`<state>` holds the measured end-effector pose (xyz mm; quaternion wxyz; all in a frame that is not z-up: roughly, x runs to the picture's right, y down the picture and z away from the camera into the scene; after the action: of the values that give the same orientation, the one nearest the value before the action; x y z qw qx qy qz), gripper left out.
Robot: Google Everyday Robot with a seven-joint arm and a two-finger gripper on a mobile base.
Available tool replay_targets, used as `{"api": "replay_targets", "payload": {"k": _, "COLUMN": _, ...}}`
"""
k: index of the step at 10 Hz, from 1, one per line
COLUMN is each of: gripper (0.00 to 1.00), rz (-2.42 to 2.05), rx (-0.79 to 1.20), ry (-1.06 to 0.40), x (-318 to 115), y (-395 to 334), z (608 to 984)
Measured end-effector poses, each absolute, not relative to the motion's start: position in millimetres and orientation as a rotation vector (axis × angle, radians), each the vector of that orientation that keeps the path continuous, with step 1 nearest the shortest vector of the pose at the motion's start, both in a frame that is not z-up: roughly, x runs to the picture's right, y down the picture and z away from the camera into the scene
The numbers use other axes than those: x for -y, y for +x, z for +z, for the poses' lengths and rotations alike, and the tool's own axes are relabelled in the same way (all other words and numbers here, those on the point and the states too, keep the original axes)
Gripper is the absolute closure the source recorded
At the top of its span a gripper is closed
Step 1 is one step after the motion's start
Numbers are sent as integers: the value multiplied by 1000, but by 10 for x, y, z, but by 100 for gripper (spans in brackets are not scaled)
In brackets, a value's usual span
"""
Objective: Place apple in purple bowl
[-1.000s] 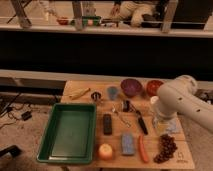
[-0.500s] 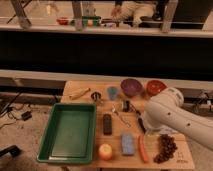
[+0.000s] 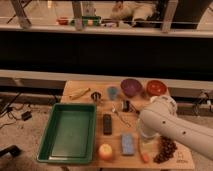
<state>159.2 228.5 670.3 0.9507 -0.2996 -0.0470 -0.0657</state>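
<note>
My hand sits hidden under white arm, lower right; spread wide, holding nothing. Apple lies to its left, bottom centre of surface. I judge leftward reach needed.

A light wooden table stands on a dull grey-brown floor, where dark cables trail off its left edge and a black object lies near the lower left corner of the view. Behind the table's far edge a pale ledge runs the full width, with a broad dark panel above it. Over that sits a lighter rail carrying slanted metal posts, and the space beyond is brighter, while the light on the table is warm and dim.
</note>
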Motion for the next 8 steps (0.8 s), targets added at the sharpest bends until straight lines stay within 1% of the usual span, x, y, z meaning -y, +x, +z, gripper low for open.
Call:
{"api": "replay_targets", "payload": {"k": 4, "gripper": 20, "rz": -196, "rx": 134, "ry": -604, "x": -2508, "y": 1101, "z": 6714}}
{"api": "replay_targets", "payload": {"k": 8, "gripper": 20, "rz": -212, "rx": 160, "ry": -570, "x": -2621, "y": 850, "z": 6767}}
